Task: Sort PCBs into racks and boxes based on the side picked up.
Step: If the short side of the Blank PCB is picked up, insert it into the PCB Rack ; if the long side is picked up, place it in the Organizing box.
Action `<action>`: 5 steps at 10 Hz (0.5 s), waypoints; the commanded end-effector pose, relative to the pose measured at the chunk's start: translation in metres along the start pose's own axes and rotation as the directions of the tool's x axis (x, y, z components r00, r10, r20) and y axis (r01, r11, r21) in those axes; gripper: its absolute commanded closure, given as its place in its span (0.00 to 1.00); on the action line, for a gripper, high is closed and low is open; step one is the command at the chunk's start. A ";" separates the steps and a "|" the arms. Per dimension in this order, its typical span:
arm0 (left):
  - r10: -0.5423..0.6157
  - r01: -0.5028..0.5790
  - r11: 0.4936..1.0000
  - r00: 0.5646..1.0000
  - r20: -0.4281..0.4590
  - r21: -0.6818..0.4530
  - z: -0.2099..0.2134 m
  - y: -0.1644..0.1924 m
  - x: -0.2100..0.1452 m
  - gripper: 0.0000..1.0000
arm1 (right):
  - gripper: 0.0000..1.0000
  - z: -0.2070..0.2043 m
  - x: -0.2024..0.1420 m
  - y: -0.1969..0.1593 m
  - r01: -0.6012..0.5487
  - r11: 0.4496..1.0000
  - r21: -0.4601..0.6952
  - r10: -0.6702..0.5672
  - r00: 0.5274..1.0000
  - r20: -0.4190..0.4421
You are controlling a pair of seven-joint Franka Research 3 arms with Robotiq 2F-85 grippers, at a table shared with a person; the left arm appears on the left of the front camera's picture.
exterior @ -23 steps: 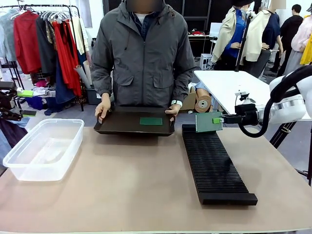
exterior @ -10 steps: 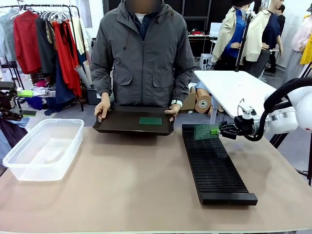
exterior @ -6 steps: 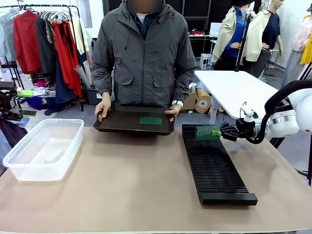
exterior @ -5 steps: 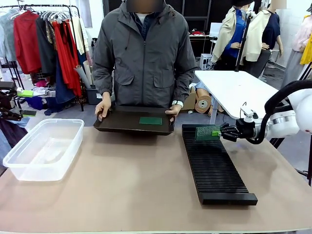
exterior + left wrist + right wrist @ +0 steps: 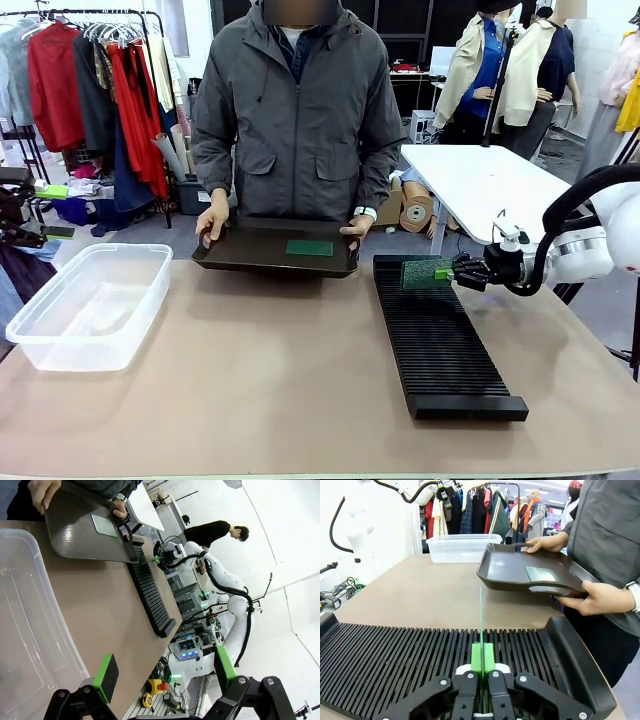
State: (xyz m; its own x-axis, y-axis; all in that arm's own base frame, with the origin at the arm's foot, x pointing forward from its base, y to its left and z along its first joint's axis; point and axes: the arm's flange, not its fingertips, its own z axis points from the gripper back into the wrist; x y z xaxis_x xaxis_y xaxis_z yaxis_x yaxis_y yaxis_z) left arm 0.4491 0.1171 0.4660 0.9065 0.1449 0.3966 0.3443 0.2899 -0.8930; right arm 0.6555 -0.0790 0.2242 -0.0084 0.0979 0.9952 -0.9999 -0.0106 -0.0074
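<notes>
The left gripper (image 5: pixel 165 672) hangs released near the clear plastic tub (image 5: pixel 85 300), the right gripper (image 5: pixel 447 271) clenches a thin green circuit board (image 5: pixel 420 273) upright on edge at the far end of the long black slotted rack (image 5: pixel 440 345), and beyond, a person's hands (image 5: pixel 211 219) hold a smooth black tray (image 5: pixel 250 258) bearing another green board (image 5: pixel 309 247).

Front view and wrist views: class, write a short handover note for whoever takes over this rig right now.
Right claw: shut on a PCB, upright on edge at the far end of the rack; whether it is seated in a slot is unclear.
Left claw: open, empty, near the clear tub.
Second PCB lies on the black tray that the person's hands hold.
Done: nothing stored yet; tub looks empty.
Left: release this board, then sort the tray's.
</notes>
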 end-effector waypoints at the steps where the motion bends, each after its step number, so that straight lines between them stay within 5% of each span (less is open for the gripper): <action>1: 0.010 -0.010 1.000 1.000 0.000 0.002 0.001 -0.001 0.000 0.00 | 1.00 -0.001 0.004 0.000 -0.005 1.000 0.007 0.005 1.000 0.006; 5: 0.010 -0.010 1.000 1.000 0.000 0.002 0.001 -0.001 0.000 0.00 | 1.00 -0.001 0.004 0.000 -0.005 1.000 0.007 0.005 1.000 0.006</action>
State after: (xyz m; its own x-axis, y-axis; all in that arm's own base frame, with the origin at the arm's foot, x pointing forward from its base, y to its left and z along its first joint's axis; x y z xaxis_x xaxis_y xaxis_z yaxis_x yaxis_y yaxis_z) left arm 0.4491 0.1171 0.4660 0.9065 0.1449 0.3966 0.3443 0.2899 -0.8930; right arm 0.6555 -0.0790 0.2242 -0.0084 0.0979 0.9952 -0.9999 -0.0106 -0.0074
